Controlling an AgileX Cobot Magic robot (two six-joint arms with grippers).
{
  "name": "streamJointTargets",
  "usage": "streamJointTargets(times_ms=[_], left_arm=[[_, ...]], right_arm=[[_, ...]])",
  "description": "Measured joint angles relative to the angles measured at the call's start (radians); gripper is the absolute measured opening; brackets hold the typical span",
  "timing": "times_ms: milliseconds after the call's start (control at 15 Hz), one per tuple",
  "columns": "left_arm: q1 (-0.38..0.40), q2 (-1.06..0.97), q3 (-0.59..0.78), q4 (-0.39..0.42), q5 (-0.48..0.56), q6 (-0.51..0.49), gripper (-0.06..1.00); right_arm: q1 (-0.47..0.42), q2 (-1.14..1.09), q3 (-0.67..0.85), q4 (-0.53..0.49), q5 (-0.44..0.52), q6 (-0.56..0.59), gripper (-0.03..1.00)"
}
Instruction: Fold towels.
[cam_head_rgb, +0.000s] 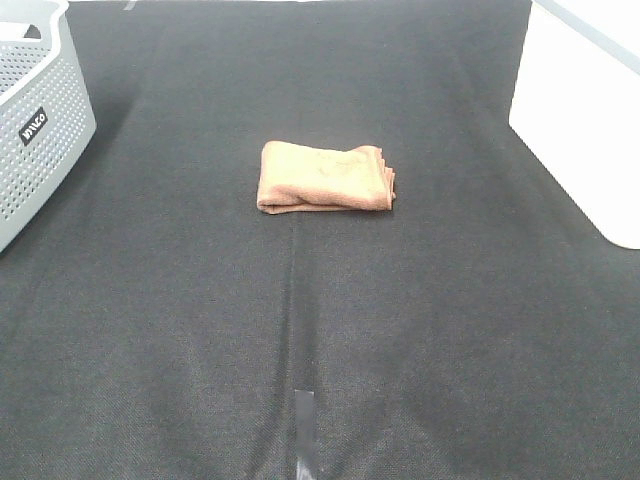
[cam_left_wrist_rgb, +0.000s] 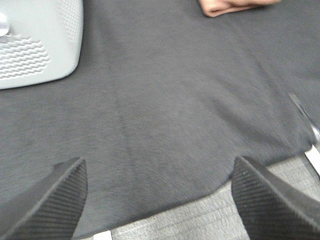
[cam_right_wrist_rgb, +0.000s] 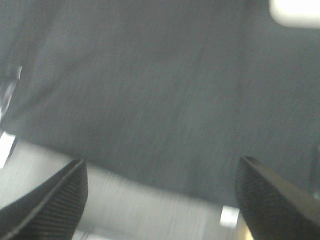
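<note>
Black ribbed pads on both grippers, jaws spread wide, nothing between them. Left gripper (cam_left_wrist_rgb: 159, 200) hangs over the near edge of the dark cloth mat (cam_left_wrist_rgb: 175, 110), where the mat gives way to a lighter grey surface (cam_left_wrist_rgb: 200, 215); its fingers (cam_left_wrist_rgb: 55, 200) frame bare fabric only. Right gripper (cam_right_wrist_rgb: 160, 200) same pose, over the same near mat edge, fingers (cam_right_wrist_rgb: 272, 200) apart, view blurred. Neither gripper shows in the high view.

Left wrist view: corner of a grey perforated basket (cam_left_wrist_rgb: 40, 45) sits on the mat, well apart from the gripper. A sliver of the towel (cam_left_wrist_rgb: 232, 6) is cut off at the frame edge. Right wrist view: a white object (cam_right_wrist_rgb: 295, 12) at one corner, blurred.

High view: light orange towel (cam_head_rgb: 326, 178) lies folded into a compact thick rectangle at mid-mat, slightly toward the far side. Long axis runs left-right across the table. Rounded fold on the left end and near side; stacked layer edges face right. Flat, not touching anything else. Basket (cam_head_rgb: 40, 120) at far left, white container (cam_head_rgb: 585, 110) at far right, both well apart from the towel. Strip of tape (cam_head_rgb: 304, 425) on the mat near the front edge, in line with the towel.
</note>
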Motion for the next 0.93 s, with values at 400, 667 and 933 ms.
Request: streamJointTargets(times_ms=[400,667,933], left_arm=[[0.000,-0.003,0.047,-0.004,-0.152,0.064,0.75],[0.000,-0.003,0.050,-0.004,-0.157,0.064,0.75],[0.003,-0.003,0.051,-0.004,-0.157,0.064,0.75]], right_arm=[[0.000,-0.132,0.023,-0.039,-0.045,0.000,0.77],[0.000,-0.132,0.023,-0.039,-0.046,0.000,0.77],[0.000,-0.132,0.023,-0.039,-0.046,0.000,0.77]])
